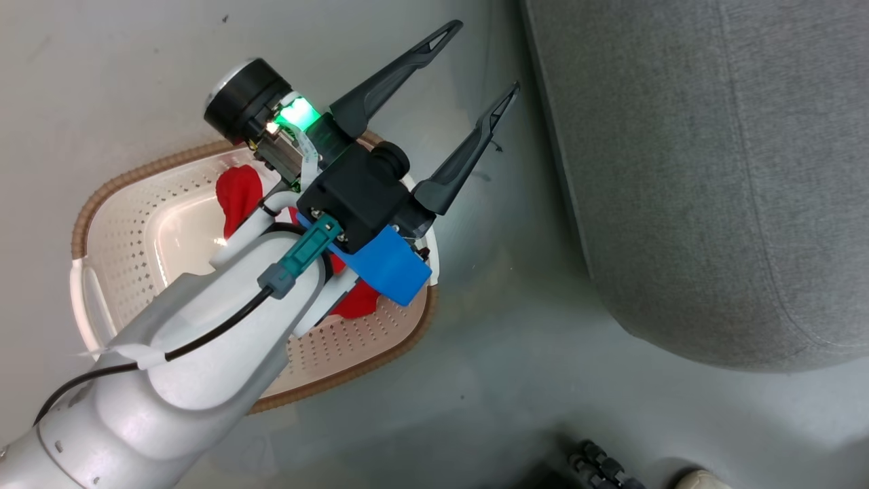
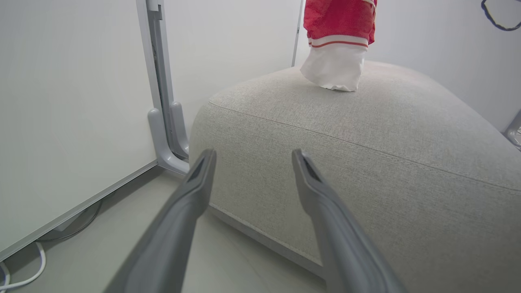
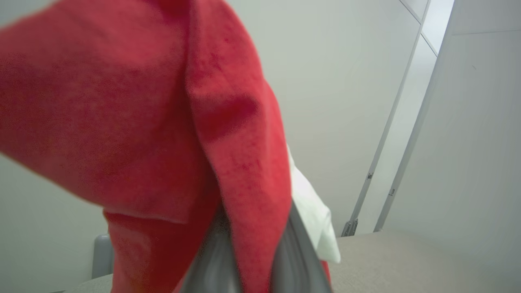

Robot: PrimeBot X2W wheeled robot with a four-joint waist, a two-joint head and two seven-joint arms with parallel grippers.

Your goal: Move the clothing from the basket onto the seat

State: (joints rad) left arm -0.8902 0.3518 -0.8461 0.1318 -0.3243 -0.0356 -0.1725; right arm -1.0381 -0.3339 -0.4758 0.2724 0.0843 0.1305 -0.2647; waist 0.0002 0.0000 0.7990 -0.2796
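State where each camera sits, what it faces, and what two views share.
Head view: from the head, down at the floor; left arm and open left gripper above the basket, seat at right.
Left wrist view: looks along its open fingers at the seat's side.
Right wrist view: looks along the right gripper, shut on red clothing.
Shared: both wrist views show the seat and red clothing.

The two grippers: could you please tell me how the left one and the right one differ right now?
The left gripper has its jaws wide open and empty; the right gripper has its jaws shut on red clothing. The left gripper hangs above the edge of the basket, where more clothing lies; the right gripper holds its garment over the seat. Both face the grey seat.
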